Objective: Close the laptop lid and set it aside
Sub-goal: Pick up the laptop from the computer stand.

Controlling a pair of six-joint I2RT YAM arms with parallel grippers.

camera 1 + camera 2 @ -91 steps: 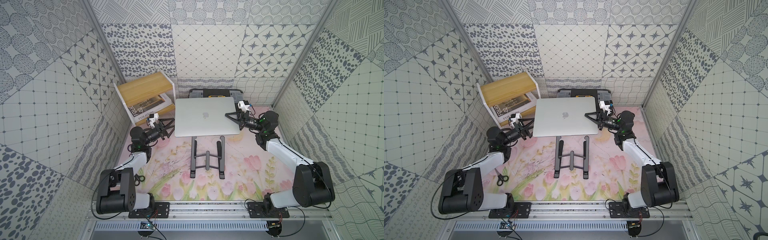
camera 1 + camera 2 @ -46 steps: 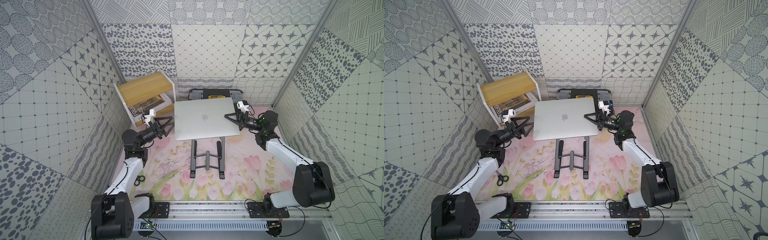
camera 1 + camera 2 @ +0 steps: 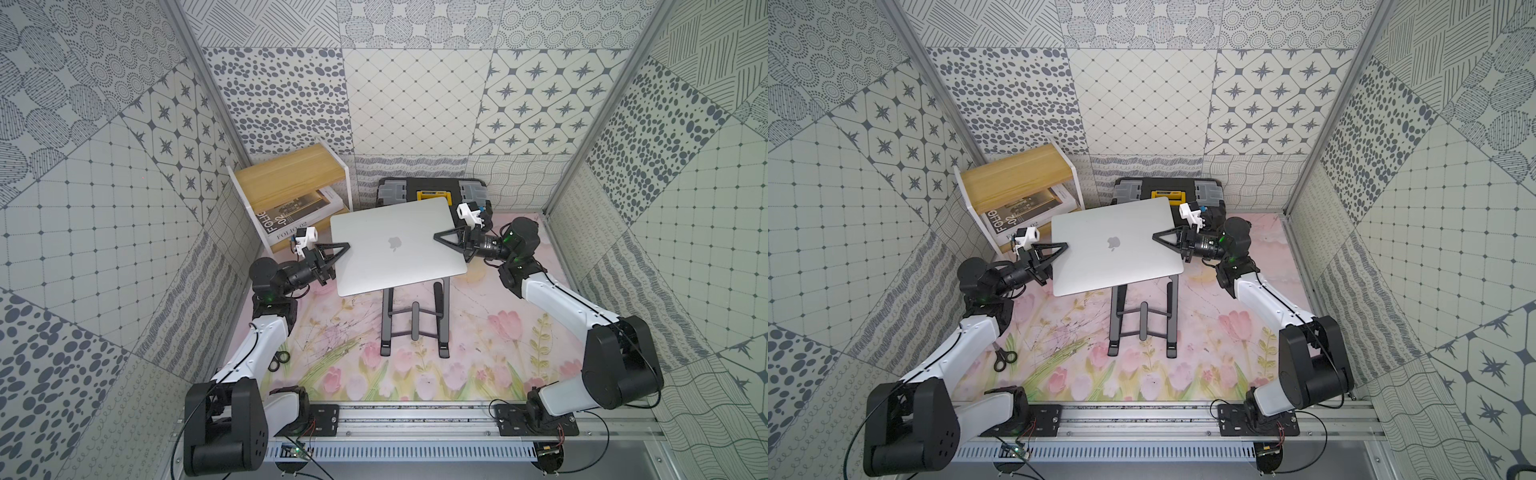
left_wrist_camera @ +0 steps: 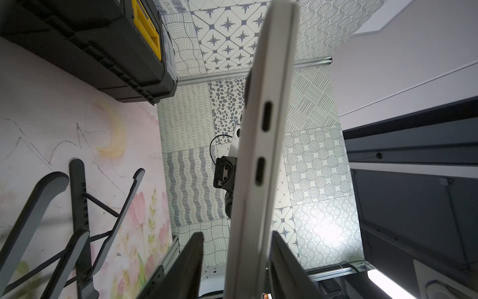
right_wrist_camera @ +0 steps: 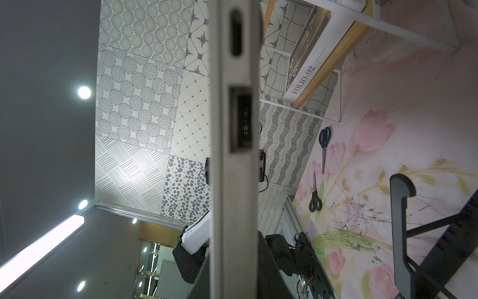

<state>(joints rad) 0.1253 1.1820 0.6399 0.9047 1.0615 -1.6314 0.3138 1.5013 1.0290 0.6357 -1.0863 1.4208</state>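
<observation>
One laptop point(image 3: 399, 245), its lid point(image 3: 1113, 249) shut flat with the logo up, hangs in the air between two grippers, clear of the one stand point(image 3: 413, 324) beneath it. The right gripper point(image 3: 436, 237) is clamped tight on the laptop's right edge, a finger pressed against each face in the right wrist view. The left gripper point(image 3: 345, 247) straddles the left edge. Its upper finger point(image 4: 284, 264) lies against the lid, while its lower finger point(image 4: 191, 259) shows a gap under the base, so that grip is not closed. The laptop sits skewed, with its far right corner over the near edge of the one toolbox point(image 3: 432, 187) in both top views. Its far left corner is near the one shelf point(image 3: 291, 174), which holds a book point(image 3: 286, 226). Two pairs of scissors lie on the mat point(image 3: 478, 332) at the left, one blue-handled point(image 5: 324, 137) and one black point(image 5: 314, 199), well apart from the stand. The near edge of the mat and the strip right of the stand are open floor. The far side is crowded by the toolbox and shelf.
</observation>
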